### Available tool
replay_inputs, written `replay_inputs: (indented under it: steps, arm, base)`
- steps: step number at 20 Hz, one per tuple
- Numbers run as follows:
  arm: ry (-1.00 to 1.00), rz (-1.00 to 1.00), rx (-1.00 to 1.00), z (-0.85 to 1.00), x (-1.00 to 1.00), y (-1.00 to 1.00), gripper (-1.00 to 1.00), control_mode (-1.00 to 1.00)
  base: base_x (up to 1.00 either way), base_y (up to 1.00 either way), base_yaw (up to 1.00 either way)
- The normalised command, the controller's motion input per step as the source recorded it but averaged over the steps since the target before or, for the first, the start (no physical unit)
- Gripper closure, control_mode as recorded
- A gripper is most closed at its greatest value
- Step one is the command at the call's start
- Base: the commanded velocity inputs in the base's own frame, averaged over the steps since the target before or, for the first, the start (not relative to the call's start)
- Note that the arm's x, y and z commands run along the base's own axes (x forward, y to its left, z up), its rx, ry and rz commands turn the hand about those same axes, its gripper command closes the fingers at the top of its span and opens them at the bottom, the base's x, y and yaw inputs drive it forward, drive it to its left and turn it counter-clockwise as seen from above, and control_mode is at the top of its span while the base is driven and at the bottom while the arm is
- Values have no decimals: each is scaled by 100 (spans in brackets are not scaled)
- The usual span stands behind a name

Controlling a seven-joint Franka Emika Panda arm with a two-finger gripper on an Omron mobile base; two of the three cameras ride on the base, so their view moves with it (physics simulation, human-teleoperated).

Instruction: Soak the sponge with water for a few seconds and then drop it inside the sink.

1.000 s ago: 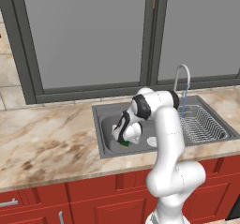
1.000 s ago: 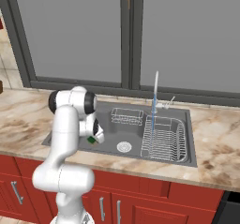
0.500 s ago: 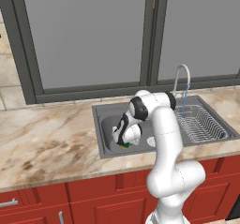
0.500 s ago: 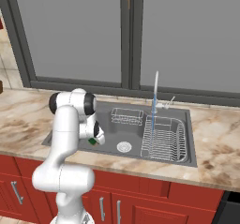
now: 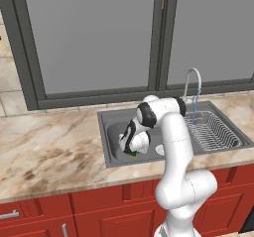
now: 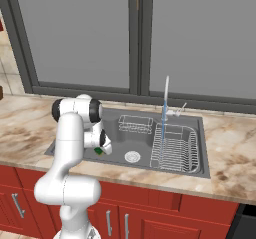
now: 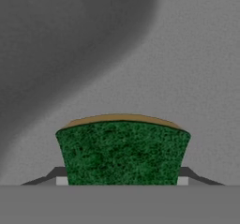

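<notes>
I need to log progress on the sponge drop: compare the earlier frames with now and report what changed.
Little changed. The gripper edged slightly lower toward the floor of the sink, carrying the sponge between its fingertips; no clear release is visible yet. The base did not move. The water runs from the faucet as before, and the dish rack and small wire basket sit unchanged.

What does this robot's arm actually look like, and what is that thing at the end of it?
The arm is a chain of smooth, rounded, glossy white segments with dark rings at the joints, rising from a bulky white base. No loose cables show, but the base has dark markings. At its end sits a white hand with black trim, the gripper, which ends in two small dark fingers.
</notes>
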Motion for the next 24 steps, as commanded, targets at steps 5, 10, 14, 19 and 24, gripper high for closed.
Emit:
replay_inputs:
  steps: [5,10,14,19,24]
  arm:
    - [0,0,0,11,0,0,-100,-100]
    - [-1,0,0,65,0,0,-100,-100]
    - [0,0,0,77,-10,0,-100,-100]
    - [0,0,0,69,-32,0,-100,-100]
    - [0,0,0,70,-40,0,-100,-100]
  base:
    - [0,0,0]
    - [0,0,0]
    - [0,0,0]
    - [0,0,0]
    - [0,0,0]
